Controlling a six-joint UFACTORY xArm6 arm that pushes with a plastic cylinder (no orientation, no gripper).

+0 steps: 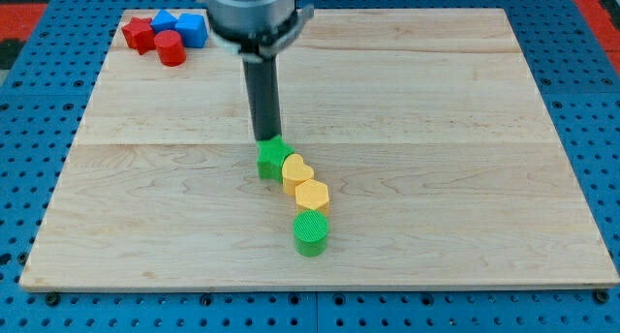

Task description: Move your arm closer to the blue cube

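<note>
The blue cube [192,29] sits near the board's top left corner, next to another blue block [165,23]. My tip [267,138] is near the board's middle, touching or just above the top edge of a green block [273,159]. The tip is far to the lower right of the blue cube. The rod [263,96] rises from the tip toward the view's top.
A red star-like block [139,34] and a red cylinder [170,48] lie by the blue blocks. Below the green block runs a line: a yellow heart [297,169], a yellow hexagon [312,195], a green cylinder [311,234]. The wooden board [465,178] has blue pegboard around it.
</note>
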